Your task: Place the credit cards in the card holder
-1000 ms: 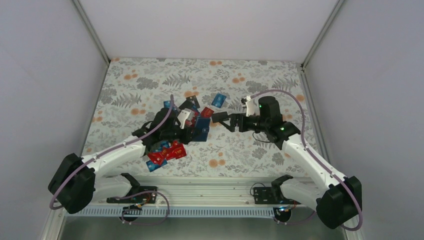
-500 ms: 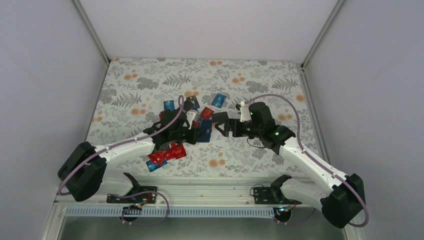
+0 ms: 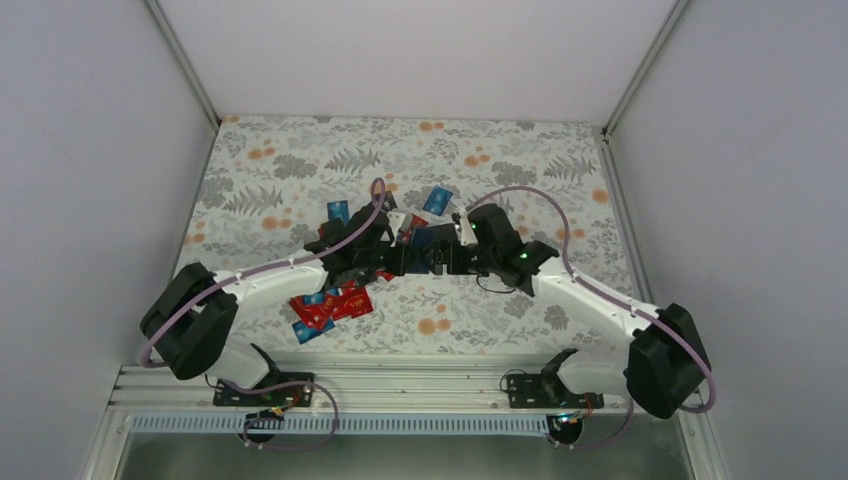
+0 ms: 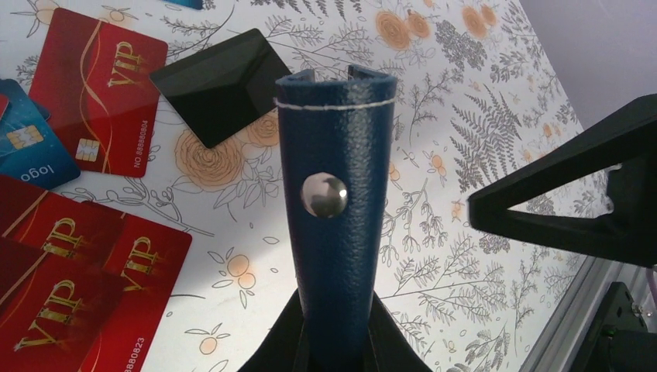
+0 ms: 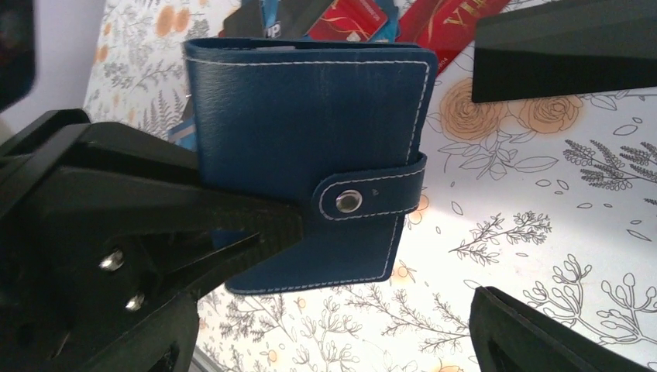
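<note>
The card holder (image 5: 310, 116), dark navy with white stitching and a snapped strap, hangs closed above the table. My left gripper (image 4: 337, 341) is shut on its lower edge, seen edge-on in the left wrist view, and shows as the black clamp (image 5: 155, 225) in the right wrist view. My right gripper (image 5: 474, 186) is open, its fingers (image 5: 565, 54) standing just right of the strap and not touching it. In the top view the two grippers (image 3: 392, 262) (image 3: 442, 262) meet at the holder (image 3: 424, 242). Credit cards lie below: red VIP ones (image 4: 97, 93), a black one (image 4: 221, 85).
More red cards (image 3: 335, 303) lie in a pile near the left arm. Blue cards (image 3: 437, 199) (image 3: 338, 211) are scattered behind the grippers on the flowered tablecloth (image 3: 270, 170). White walls close in the sides and back. The metal rail (image 3: 420, 375) runs along the near edge.
My left gripper carried the card holder rightward to mid-table. My right gripper moved left until its open jaws stand beside the holder, and they have narrowed slightly.
</note>
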Robot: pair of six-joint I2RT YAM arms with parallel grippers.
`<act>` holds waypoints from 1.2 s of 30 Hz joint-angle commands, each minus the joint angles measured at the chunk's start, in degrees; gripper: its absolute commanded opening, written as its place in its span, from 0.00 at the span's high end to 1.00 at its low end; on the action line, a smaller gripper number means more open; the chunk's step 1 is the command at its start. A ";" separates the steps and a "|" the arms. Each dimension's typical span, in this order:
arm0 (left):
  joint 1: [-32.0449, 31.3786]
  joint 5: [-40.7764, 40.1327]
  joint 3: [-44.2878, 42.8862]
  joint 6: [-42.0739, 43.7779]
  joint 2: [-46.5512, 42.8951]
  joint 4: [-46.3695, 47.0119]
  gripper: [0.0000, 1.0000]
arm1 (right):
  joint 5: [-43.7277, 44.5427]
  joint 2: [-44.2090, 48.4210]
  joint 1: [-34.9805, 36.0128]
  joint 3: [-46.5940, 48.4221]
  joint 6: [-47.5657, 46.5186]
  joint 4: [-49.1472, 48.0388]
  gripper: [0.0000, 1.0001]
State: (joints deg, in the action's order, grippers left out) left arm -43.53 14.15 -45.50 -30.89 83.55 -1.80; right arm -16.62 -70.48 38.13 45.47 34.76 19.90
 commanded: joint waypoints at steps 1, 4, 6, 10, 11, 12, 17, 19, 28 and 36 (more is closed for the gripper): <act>-0.23 0.53 -2.11 0.05 0.46 1.36 0.98 | 4.35 -3.22 1.07 2.93 1.77 -0.98 0.15; -0.24 0.70 -2.10 0.43 0.36 1.32 0.98 | 5.64 -5.19 1.07 4.36 2.59 -0.42 0.20; -0.24 0.86 -1.92 0.56 -0.01 1.43 0.98 | 7.08 -6.18 1.07 5.71 3.13 0.42 0.23; -0.29 1.39 -1.30 0.62 -0.83 2.21 0.98 | 9.02 -7.68 1.07 8.51 3.97 1.29 0.28; -0.32 1.69 -1.12 0.70 -0.98 2.71 0.98 | 9.22 -8.13 1.07 8.78 4.01 1.20 0.29; -0.33 1.97 -1.09 0.93 -1.06 3.08 0.98 | 9.50 -8.65 1.08 9.04 4.06 1.18 0.30; -0.42 2.50 -1.88 2.69 -0.86 3.39 0.98 | 9.45 -12.09 1.07 9.78 4.05 0.52 0.34; -0.44 2.06 -2.01 3.26 -0.86 3.41 0.98 | 9.34 -12.72 1.07 9.66 4.45 0.38 0.40; -0.42 2.53 -2.04 5.22 -0.83 5.75 0.98 | 7.79 -13.96 1.07 6.30 5.50 -1.53 0.48; -0.59 1.85 -3.04 6.90 -0.83 5.05 0.98 | 7.28 -14.68 1.07 6.39 4.74 -1.24 0.53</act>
State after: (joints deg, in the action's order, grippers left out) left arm -43.46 13.69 -46.28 -26.30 83.85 -1.91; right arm -9.89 -83.11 38.61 52.82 39.81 18.76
